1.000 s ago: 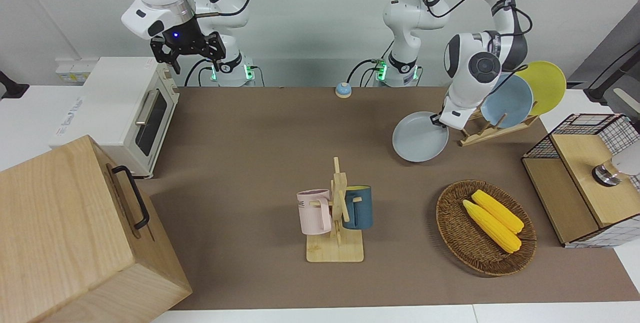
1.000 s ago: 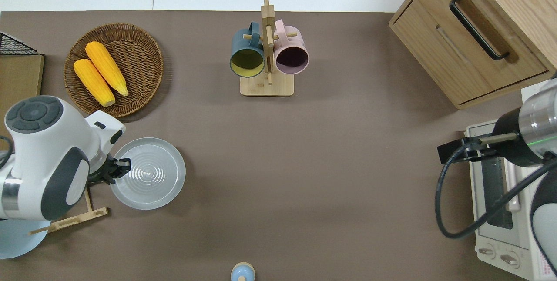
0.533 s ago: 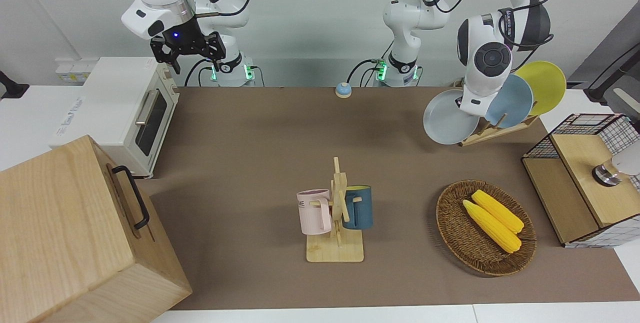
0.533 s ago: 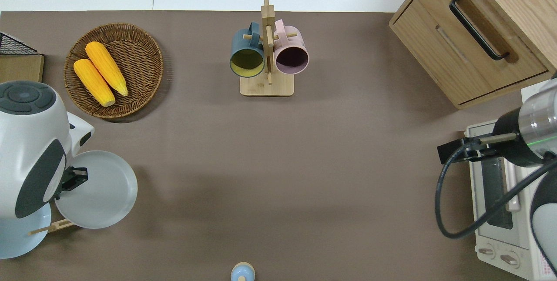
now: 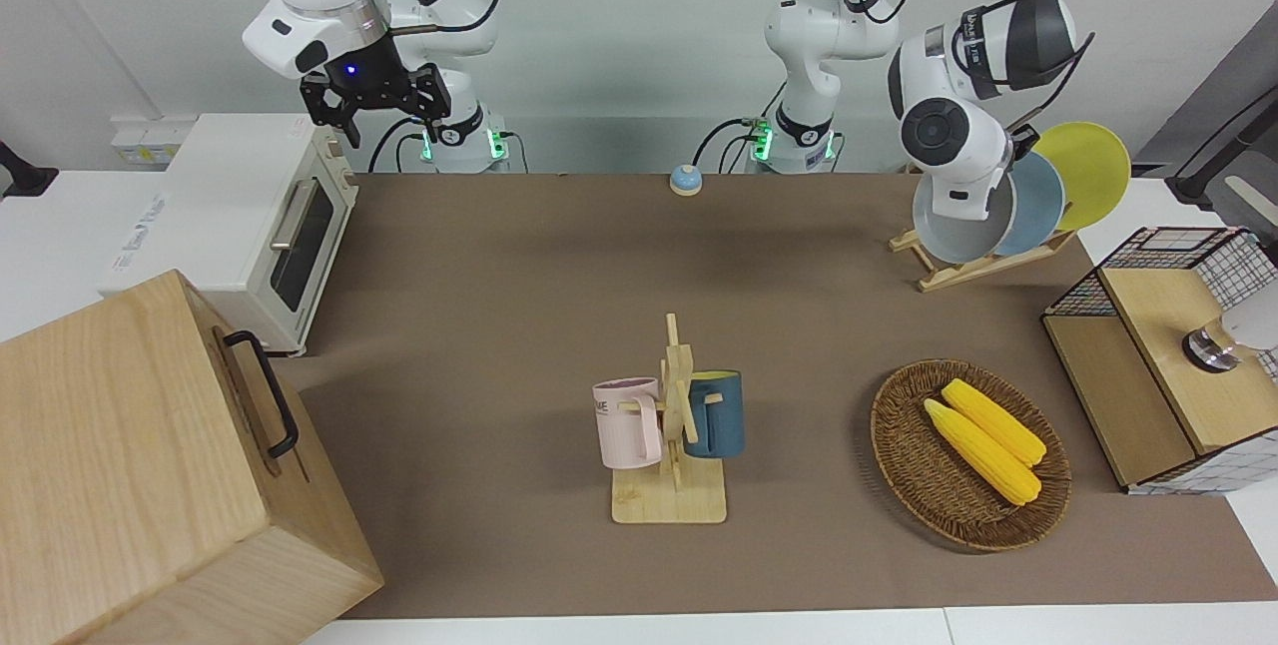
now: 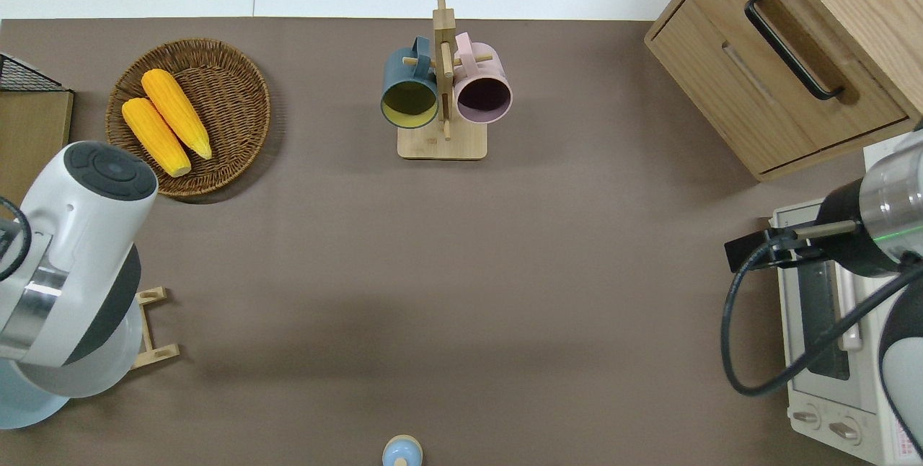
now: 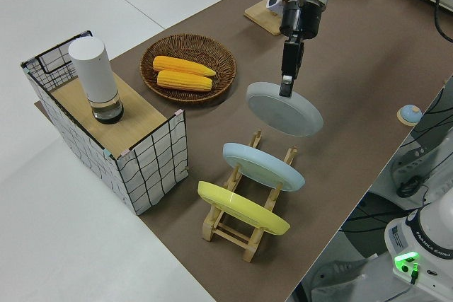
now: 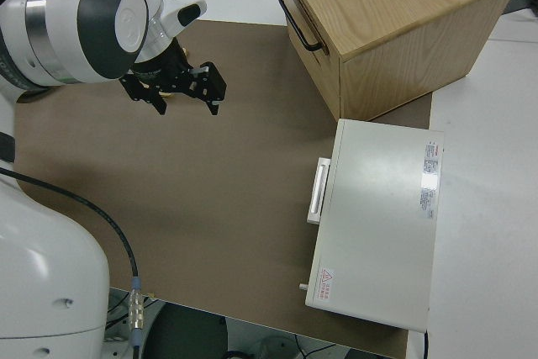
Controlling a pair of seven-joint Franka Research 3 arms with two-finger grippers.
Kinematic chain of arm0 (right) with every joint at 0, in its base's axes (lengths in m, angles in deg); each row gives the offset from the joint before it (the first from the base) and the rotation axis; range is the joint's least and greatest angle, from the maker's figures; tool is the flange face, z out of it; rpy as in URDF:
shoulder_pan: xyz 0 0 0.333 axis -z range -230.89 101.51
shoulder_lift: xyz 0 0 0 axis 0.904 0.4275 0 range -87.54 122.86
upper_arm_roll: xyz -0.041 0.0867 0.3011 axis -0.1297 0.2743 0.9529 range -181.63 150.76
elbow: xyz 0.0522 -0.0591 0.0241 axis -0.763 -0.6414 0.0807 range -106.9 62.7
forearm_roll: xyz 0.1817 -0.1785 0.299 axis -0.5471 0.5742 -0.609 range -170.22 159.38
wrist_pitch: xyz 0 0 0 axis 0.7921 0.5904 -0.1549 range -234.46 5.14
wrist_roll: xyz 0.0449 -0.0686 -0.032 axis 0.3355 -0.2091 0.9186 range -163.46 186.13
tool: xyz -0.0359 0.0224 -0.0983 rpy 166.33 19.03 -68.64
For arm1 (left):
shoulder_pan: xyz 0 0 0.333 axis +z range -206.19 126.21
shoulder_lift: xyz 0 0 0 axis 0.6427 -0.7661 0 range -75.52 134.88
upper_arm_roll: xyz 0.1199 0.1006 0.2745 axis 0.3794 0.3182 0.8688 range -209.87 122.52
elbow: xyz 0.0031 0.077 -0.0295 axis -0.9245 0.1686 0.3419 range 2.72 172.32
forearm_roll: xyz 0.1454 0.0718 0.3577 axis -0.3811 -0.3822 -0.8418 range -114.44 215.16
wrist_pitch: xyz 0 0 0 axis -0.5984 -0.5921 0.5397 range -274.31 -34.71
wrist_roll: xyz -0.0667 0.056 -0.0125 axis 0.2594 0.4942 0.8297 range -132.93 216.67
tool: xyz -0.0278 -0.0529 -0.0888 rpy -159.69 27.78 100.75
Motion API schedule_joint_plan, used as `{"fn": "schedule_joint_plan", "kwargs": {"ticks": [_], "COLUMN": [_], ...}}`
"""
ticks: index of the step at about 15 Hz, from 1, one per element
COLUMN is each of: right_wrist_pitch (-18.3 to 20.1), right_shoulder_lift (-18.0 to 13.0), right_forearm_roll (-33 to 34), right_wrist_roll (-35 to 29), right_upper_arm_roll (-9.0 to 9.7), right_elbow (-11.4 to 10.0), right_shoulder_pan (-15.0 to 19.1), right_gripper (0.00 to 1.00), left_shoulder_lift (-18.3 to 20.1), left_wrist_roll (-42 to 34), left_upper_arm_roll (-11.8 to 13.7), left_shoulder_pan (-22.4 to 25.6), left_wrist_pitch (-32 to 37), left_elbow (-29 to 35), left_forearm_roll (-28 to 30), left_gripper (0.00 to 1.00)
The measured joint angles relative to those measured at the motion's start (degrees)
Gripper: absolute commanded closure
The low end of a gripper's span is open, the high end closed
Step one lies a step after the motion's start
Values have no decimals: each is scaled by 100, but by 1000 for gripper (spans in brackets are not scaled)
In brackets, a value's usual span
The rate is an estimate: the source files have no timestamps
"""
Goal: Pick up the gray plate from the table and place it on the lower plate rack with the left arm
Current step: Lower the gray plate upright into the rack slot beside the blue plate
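Left gripper (image 7: pixel 286 90) fingers clamped on the rim of the gray plate (image 7: pixel 284 109); plate hangs tilted below the fingers, off the surface (image 5: pixel 559 276), over the free end of the lower plate rack (image 7: pixel 244 225), beside the blue plate (image 7: pixel 263 166); yellow plate (image 7: pixel 243 208) next along; right gripper (image 8: pixel 173 90) parked, fingers spread apart.

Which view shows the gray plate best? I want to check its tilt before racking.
The left side view: the gray plate hangs tilted from the left gripper, clear of the rack. The front view shows its lower half; the overhead view only a sliver; the right side view nothing.
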Motion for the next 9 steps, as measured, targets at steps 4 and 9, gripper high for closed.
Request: {"fn": "schedule_joint_plan", "kwargs": {"ticks": [4, 9], "right_wrist_pitch": [0, 0], "right_shoulder_lift": [0, 0], "right_forearm_roll": [0, 0], "right_wrist_roll": [0, 0], "right_upper_arm_roll": [0, 0], "right_elbow": [0, 0], "right_shoulder_pan": [0, 0], "right_gripper": [13, 11], "left_shoulder_lift": [-83, -340], "left_wrist_roll": [637, 1203], "left_upper_arm_roll": [-58, -55], "left_shoulder_pan": [-34, -34], "left_wrist_pitch": [213, 235], "left_elbow": [14, 87], "left_forearm_roll": [-129, -134], "left_gripper": [1000, 1000]}}
